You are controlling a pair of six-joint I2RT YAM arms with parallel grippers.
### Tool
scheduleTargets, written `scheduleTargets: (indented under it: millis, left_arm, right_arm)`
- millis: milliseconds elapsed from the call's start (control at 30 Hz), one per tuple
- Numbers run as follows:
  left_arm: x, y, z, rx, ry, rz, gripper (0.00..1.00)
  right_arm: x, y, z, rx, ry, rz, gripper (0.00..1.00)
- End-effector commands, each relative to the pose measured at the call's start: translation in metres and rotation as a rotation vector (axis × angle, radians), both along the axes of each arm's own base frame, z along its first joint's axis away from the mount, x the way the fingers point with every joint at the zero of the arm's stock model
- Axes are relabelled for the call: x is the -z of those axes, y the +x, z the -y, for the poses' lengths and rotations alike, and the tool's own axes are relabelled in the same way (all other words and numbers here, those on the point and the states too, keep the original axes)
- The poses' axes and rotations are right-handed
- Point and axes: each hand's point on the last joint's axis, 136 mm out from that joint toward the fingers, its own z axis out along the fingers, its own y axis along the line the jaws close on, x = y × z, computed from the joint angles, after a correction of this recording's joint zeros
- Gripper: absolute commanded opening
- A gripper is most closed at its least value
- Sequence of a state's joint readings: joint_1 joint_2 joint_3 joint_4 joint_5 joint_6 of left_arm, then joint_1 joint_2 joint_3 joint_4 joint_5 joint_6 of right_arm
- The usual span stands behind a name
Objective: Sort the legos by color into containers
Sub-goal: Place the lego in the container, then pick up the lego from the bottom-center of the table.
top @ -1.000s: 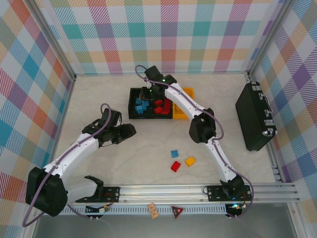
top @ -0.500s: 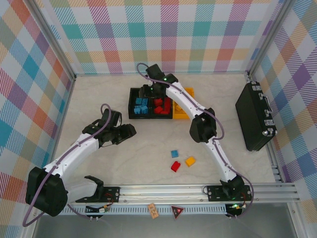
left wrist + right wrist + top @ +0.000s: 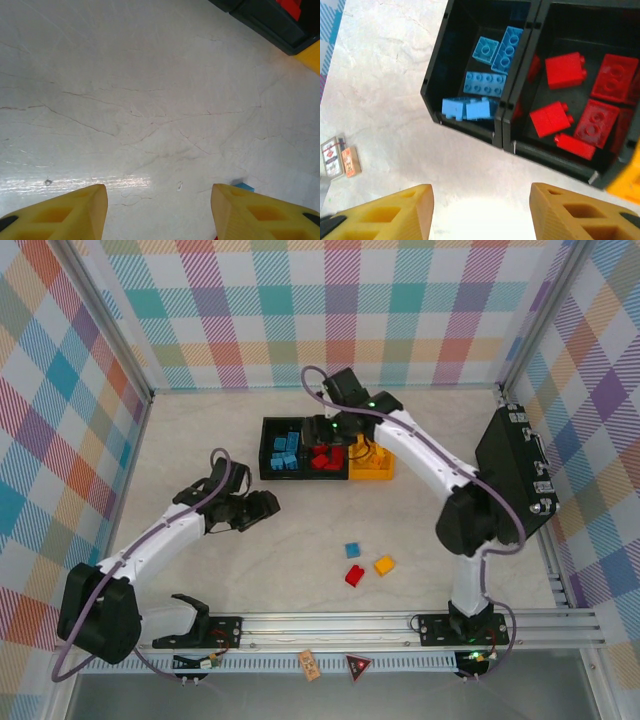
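Three bins stand in a row at the back: a black bin (image 3: 268, 452) of blue legos (image 3: 485, 82), a black bin (image 3: 327, 472) of red legos (image 3: 570, 105), and a yellow-orange bin (image 3: 372, 465). On the table nearer me lie a loose blue brick (image 3: 352, 550), a red brick (image 3: 354, 575) and a yellow-orange brick (image 3: 384, 565). My right gripper (image 3: 338, 430) hovers over the bins, open and empty (image 3: 481, 210). My left gripper (image 3: 262, 508) is open and empty above bare table (image 3: 159, 210), with the blue brick's edge (image 3: 243, 186) beside its right finger.
A large flat black case (image 3: 515, 475) leans at the right wall. Small tags (image 3: 310, 665) sit on the front rail. Plaid walls enclose the table on three sides. Open tabletop lies between the bins and the loose bricks.
My right arm has swung right and bent more at the elbow, carrying its gripper from the blue bin toward the red bin and uncovering the yellow-orange bin. The left gripper has crept slightly right.
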State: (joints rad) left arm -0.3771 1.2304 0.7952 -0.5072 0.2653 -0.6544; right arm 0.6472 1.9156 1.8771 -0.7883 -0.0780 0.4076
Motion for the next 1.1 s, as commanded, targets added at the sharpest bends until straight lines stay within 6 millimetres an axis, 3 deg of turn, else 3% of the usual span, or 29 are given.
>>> scheduleTargets:
  millis: [0,200,433,767,1067]
  left_arm:
    - [-0.008,0.004,0.014,0.070,-0.043,0.026,0.57]
    - [0.000,-0.012,0.024,0.142,-0.084,-0.008,0.57]
    - [0.009,-0.030,0.037,0.192,-0.141,-0.028,0.58]
    - [0.033,-0.053,0.033,0.185,-0.089,-0.082,0.58]
    - [0.043,-0.061,0.028,0.172,-0.065,-0.108,0.58]
  right_arm:
    - [0.019,-0.017,0.017,0.007,-0.041,-0.026,0.54]
    - [0.044,-0.056,0.050,0.019,-0.125,-0.107,0.56]
    - [0.088,-0.102,0.080,0.042,-0.263,-0.219,0.58]
    - [0.148,-0.165,0.076,0.009,-0.332,-0.394,0.59]
    - [0.183,-0.187,0.075,-0.002,-0.368,-0.477,0.59]
